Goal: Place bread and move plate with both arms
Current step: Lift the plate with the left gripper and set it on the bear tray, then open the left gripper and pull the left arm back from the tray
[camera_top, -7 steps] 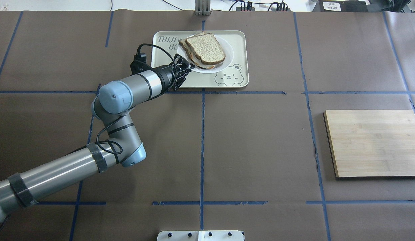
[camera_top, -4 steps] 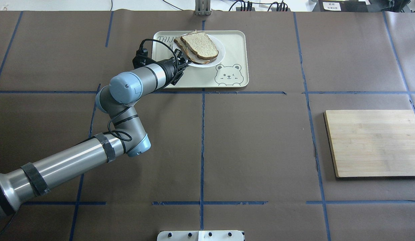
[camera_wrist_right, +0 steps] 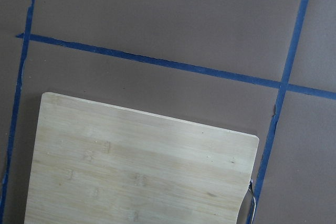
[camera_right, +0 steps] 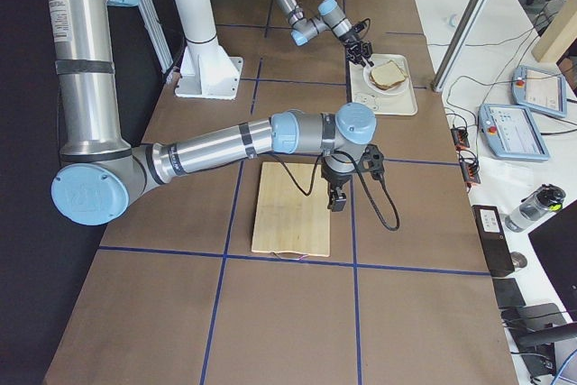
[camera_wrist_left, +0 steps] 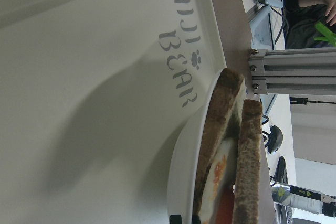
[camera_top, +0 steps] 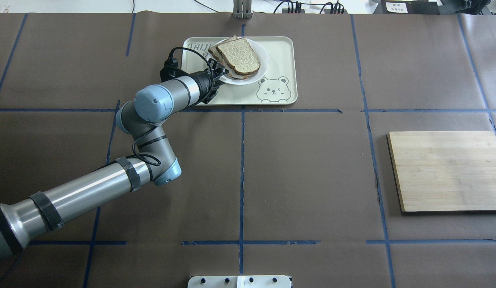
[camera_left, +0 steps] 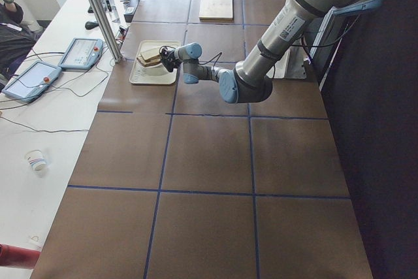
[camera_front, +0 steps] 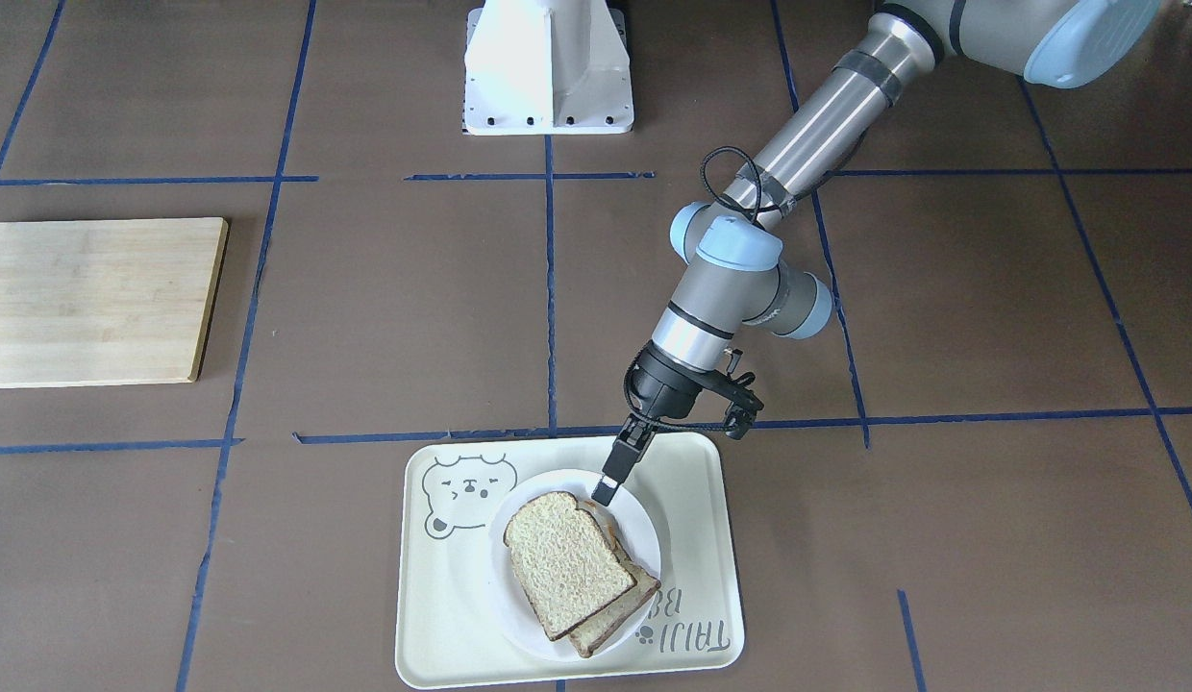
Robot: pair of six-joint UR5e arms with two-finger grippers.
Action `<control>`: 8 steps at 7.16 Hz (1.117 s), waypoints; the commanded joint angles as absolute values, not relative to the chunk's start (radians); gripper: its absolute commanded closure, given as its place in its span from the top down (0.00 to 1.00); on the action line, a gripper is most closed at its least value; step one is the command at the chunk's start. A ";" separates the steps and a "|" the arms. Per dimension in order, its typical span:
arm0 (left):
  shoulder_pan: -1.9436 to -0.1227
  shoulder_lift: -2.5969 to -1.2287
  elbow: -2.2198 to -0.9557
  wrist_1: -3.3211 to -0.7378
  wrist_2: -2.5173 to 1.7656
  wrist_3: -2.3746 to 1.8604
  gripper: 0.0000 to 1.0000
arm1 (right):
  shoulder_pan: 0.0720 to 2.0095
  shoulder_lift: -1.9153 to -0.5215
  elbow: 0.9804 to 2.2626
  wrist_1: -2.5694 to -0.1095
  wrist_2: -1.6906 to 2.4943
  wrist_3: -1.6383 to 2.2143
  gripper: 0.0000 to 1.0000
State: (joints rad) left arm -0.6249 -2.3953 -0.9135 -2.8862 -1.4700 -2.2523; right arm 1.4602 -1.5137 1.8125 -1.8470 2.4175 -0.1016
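A cream tray (camera_top: 280, 52) with a bear drawing is lying at the far middle of the brown table (camera_top: 304, 168). A wooden board (camera_top: 446, 170) is resting well apart, to its right. Blue tape lines (camera_top: 241, 160) are crossing the table.

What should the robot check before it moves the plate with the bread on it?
1. Left pincer shut on the plate rim: no.
2. Bread stacked on the plate: ok.
3. Plate lifted clear of the tray: cannot tell.
4. Wooden board bare on top: ok.
5. Right pincer above the board, open or shut: cannot tell.
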 commanded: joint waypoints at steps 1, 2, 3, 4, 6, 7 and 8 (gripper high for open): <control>-0.713 -2.253 -1.076 -2.853 -1.658 -2.244 1.00 | 1.462 -1.513 1.809 -1.847 2.418 -0.101 1.00; -0.786 -2.197 -1.147 -2.802 -1.804 -2.168 1.00 | 1.473 -1.519 1.798 -1.847 2.418 -0.103 1.00; -0.849 -2.133 -1.234 -2.728 -1.903 -2.029 1.00 | 1.497 -1.520 1.772 -1.847 2.421 -0.103 1.00; -0.926 -2.076 -1.320 -2.624 -1.981 -1.949 1.00 | 1.508 -1.531 1.766 -1.844 2.418 -0.103 1.00; -1.110 -1.989 -1.469 -2.422 -2.159 -1.645 1.00 | 1.525 -1.584 1.753 -1.740 2.351 -0.098 1.00; -1.193 -1.938 -1.495 -2.334 -2.251 -1.430 1.00 | 1.554 -1.621 1.735 -1.656 2.350 -0.095 1.00; -1.260 -1.895 -1.496 -2.263 -2.288 -1.219 1.00 | 1.569 -1.647 1.709 -1.584 2.350 -0.086 1.00</control>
